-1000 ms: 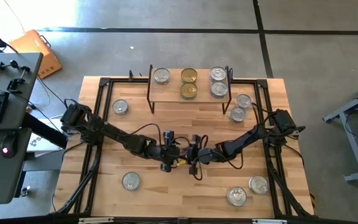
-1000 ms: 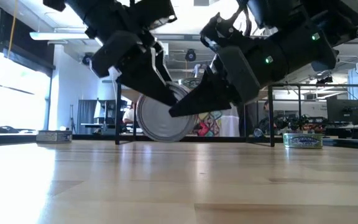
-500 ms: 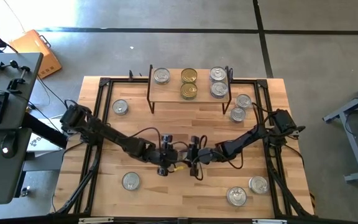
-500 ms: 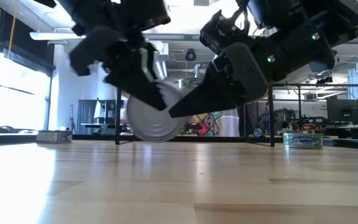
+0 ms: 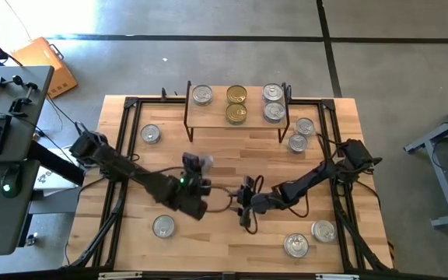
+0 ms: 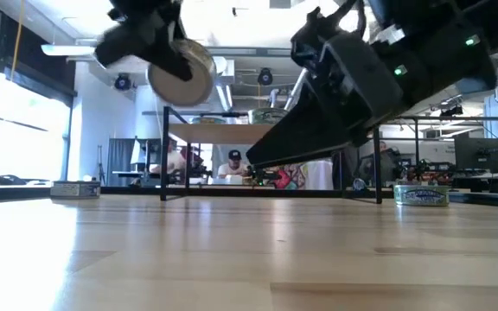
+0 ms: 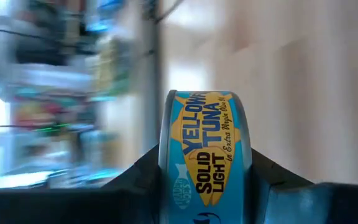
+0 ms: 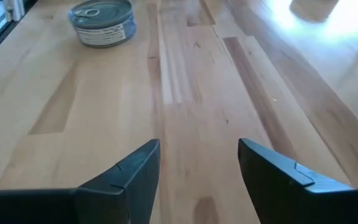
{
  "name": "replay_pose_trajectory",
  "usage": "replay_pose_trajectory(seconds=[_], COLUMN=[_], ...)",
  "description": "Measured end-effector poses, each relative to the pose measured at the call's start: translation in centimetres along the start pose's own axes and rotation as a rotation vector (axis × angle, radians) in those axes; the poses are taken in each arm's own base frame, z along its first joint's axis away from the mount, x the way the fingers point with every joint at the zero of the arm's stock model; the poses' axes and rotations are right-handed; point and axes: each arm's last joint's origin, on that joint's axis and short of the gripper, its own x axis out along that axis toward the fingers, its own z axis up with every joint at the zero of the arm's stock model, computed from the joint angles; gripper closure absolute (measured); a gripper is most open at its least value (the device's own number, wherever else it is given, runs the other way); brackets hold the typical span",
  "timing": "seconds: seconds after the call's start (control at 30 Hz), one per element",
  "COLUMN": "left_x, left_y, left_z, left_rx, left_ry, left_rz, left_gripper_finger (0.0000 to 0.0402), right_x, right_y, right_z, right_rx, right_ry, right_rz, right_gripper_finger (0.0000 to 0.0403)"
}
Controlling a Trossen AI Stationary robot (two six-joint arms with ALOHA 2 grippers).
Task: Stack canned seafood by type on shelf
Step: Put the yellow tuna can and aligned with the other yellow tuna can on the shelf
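Silver on its flat face and blue and yellow round its rim, a tuna tin sits clamped in the left hand — held on edge, its round faces turned sideways, so its short axis runs level and the label wraps over the top between the two fingers. In the low view the tin hangs well above the table, tilted a little, with the shelf farther back behind it. From above, the left hand is over the middle of the table, in front of the shelf and apart from it.

The right hand is lower and nearer the table's front edge, its fingers spread with only bare wood between them — it holds nothing.

On the shelf top lie five tins flat, lids up: one silver at the left, two gold in the middle, two silver at the right. More tins lie flat about the table, one left of the shelf and two beside its right leg.
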Motion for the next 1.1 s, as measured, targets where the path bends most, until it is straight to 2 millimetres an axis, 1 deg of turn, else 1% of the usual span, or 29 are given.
replay_pose_trajectory(seconds=[0.03,0.1,0.13,0.23,0.37,0.43,0.53,0.6,0.73,0.87,0.97,1.1], left_x=[0.5,1.8,2.6,4.9,8.2,9.7,12.1,13.2,14.3,14.5,14.5,14.4], left_y=[0.5,1.7,2.6,4.9,7.3,8.4,9.4,10.2,11.1,11.3,11.1,10.9], left_z=[-0.1,-0.2,-0.4,-1.3,-2.2,-2.6,-3.0,-3.4,-3.7,-3.9,-3.8,-3.8], left_rx=[0.024,-0.004,-0.023,-0.048,-0.009,0.004,-0.013,-0.035,-0.088,-0.099,-0.106,-0.097], left_ry=[0.014,0.05,0.076,0.156,0.242,0.264,0.261,0.262,0.245,0.234,0.197,0.179], left_rz=[0.044,0.105,0.108,0.094,0.096,0.069,-0.01,-0.02,-0.035,-0.07,-0.139,-0.188], left_gripper_finger=[0.0283,0.0283,0.0283,0.0283,0.0283,0.0283,0.0283,0.0283,0.0283,0.0273,0.0243,0.0189], right_x=[-0.1,-0.2,-0.2,-0.2,-0.2,-0.2,-0.2,-0.2,-0.2,-0.2,-0.2,-0.2], right_y=[0.2,0.3,0.4,0.4,0.4,0.4,0.4,0.4,0.4,0.4,0.4,0.4], right_z=[0.0,-0.1,-0.1,-0.1,-0.1,-0.1,-0.1,-0.1,-0.2,-0.3,-0.3,-0.3], right_rx=[-0.003,-0.007,-0.008,-0.017,-0.041,-0.043,-0.044,-0.044,-0.048,-0.05,-0.05,-0.051], right_ry=[-0.003,-0.008,-0.009,-0.008,-0.008,-0.008,-0.008,-0.008,0.001,0.006,0.006,0.006], right_rz=[-0.003,-0.012,-0.013,-0.013,-0.012,-0.012,-0.013,-0.013,-0.015,-0.016,-0.016,-0.016], right_gripper_finger=[0.0193,0.0193,0.0193,0.0193,0.0192,0.0192,0.0192,0.0192,0.0192,0.0192,0.0192,0.0192])
